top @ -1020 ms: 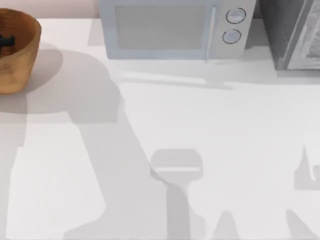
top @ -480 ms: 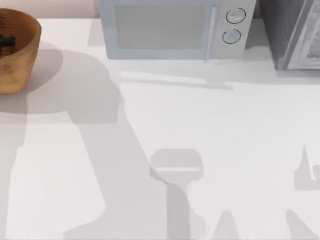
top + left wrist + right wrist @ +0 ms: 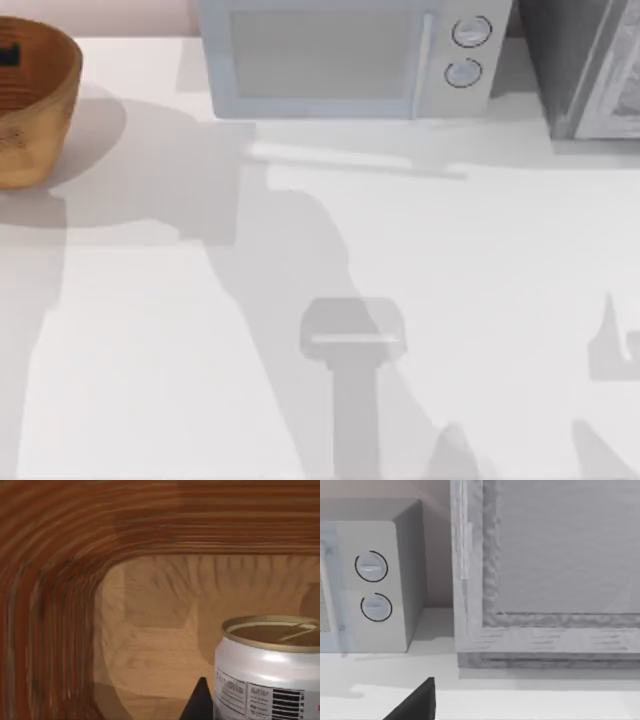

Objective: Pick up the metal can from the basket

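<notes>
A dark fingertip point(image 3: 199, 702) of the left gripper stands just beside the metal can point(image 3: 267, 672) in the left wrist view; whether the fingers are open or closed I cannot tell. The one can stands upright inside the basket point(image 3: 60, 570) on its floor, long axis vertical, tan-gold pull-tab end up, barcode on its silver side. From above, the single basket point(image 3: 45, 110) sits at the table's point(image 3: 450, 280) far left, a dark bit of the left arm point(image 3: 8, 55) inside it. The right wrist view shows one microwave point(image 3: 380, 580) with two dials, a grey cabinet point(image 3: 545, 570) beside it, and a dark finger point(image 3: 417, 702); its grip state is unclear.
</notes>
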Available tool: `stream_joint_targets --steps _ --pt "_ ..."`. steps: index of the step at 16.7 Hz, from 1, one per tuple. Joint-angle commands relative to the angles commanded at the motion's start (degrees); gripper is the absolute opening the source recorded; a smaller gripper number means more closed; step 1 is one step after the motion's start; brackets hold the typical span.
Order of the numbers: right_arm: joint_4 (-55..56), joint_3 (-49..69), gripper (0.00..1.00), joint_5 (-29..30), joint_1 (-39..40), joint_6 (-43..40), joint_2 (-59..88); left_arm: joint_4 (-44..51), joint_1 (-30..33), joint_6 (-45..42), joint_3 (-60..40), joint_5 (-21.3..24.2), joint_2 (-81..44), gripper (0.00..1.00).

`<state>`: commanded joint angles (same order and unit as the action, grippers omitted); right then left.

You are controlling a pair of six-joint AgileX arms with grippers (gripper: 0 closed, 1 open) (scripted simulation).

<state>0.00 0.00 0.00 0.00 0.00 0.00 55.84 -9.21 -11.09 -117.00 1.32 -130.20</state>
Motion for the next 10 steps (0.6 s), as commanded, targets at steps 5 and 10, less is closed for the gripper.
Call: stream_joint_targets --steps 5,10 --pt "0.00 0.00 1.00 0.00 0.00 0.00 0.00 -10.63 3.18 1.34 26.32 -5.60 25.23 0.00" --pt "0.00 0.00 1.00 0.00 0.00 0.00 0.00 -22.83 6.07 3.73 58.96 -8.62 58.31 0.00"
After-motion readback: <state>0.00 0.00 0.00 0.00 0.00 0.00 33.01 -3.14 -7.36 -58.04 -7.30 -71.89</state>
